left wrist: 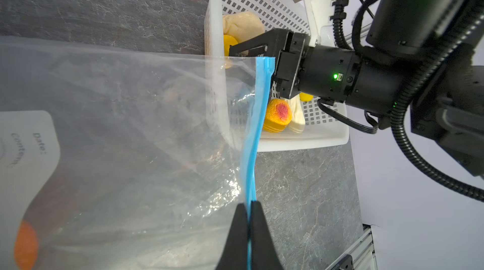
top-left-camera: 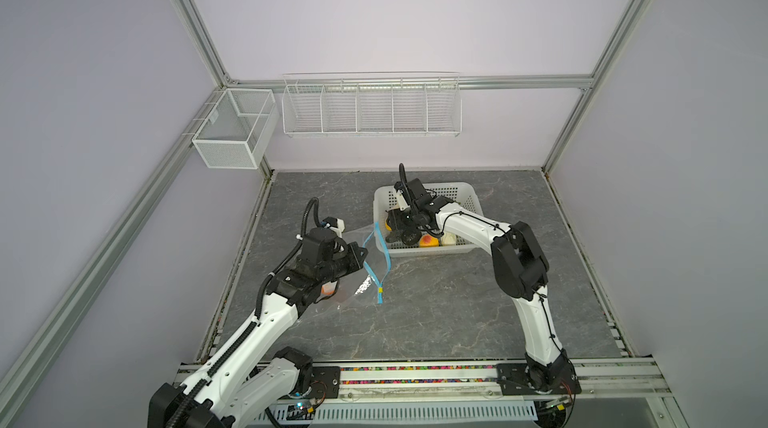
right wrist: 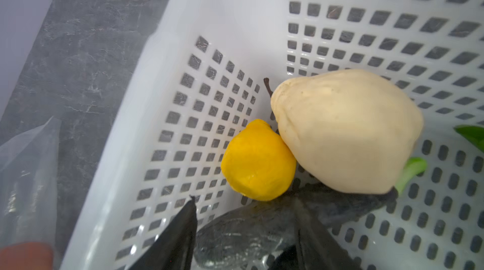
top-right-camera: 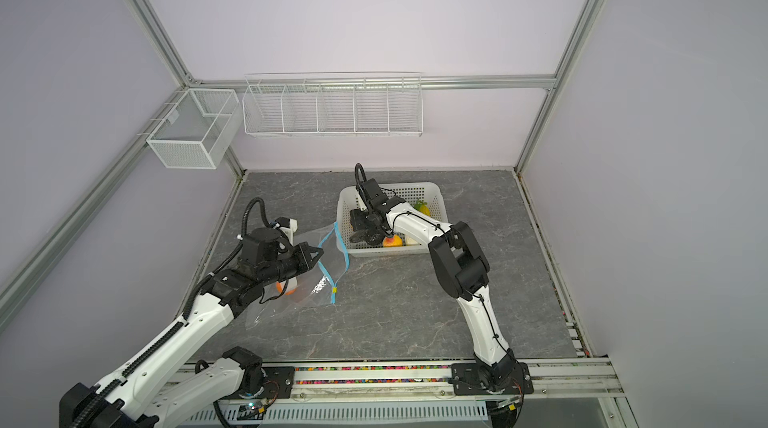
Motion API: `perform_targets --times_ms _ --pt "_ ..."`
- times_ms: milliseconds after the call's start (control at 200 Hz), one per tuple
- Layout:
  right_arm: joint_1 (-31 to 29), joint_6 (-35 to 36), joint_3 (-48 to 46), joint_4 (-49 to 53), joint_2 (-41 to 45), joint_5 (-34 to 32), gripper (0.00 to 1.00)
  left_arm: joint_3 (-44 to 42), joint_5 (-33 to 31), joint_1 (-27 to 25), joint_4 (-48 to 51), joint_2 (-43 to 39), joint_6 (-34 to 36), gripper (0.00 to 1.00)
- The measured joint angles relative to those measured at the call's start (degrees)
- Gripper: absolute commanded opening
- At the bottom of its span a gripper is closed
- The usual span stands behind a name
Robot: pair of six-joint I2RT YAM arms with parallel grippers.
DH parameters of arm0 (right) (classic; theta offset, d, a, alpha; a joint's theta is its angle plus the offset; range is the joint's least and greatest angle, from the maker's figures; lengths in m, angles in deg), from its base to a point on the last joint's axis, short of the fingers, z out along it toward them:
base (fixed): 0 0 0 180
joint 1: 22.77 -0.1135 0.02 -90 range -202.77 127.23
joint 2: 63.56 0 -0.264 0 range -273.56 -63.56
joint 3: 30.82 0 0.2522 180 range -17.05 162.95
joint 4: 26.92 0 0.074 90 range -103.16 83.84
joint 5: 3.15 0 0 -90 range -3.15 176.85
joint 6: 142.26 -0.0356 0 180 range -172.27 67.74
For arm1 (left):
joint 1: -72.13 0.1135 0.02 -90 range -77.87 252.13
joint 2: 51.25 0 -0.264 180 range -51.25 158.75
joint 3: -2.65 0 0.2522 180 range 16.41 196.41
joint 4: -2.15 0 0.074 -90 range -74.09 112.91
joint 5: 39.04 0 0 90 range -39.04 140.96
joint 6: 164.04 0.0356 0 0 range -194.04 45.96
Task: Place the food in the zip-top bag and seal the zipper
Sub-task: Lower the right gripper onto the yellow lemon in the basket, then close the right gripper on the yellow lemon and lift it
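My left gripper (left wrist: 248,203) is shut on the blue zipper (left wrist: 258,114) and holds the mouth of the clear zip-top bag (left wrist: 131,114) up off the table. Both top views show this grip (top-left-camera: 365,257) (top-right-camera: 321,255); the yellow slider (top-left-camera: 379,289) hangs lower on the strip. One orange food piece (left wrist: 25,245) lies inside the bag. My right gripper (right wrist: 246,203) is down in the white basket (right wrist: 235,6), its fingers open above a dark black piece (right wrist: 243,232). Beside it lie a yellow fruit (right wrist: 258,162) and a pale pear (right wrist: 345,130). A peach (left wrist: 277,115) lies nearer the bag.
The basket (top-left-camera: 457,189) stands at the back middle of the grey table, just right of the bag (top-left-camera: 357,276). Green leaves (right wrist: 471,135) show at its far side. A wire rack (top-left-camera: 372,108) hangs on the back wall and a mesh box (top-left-camera: 232,131) on the left wall.
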Motion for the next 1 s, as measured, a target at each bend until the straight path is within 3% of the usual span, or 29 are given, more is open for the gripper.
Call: perform_targets --times_ms 375,1000 --pt "-0.70 0.44 7.34 0.96 -7.04 -5.01 0.64 0.00 0.61 0.00 -0.61 1.16 0.02 0.00" --pt "-0.70 2.45 8.04 0.79 -8.66 -7.06 0.51 -1.53 0.52 0.00 -1.20 -1.57 -0.17 0.00"
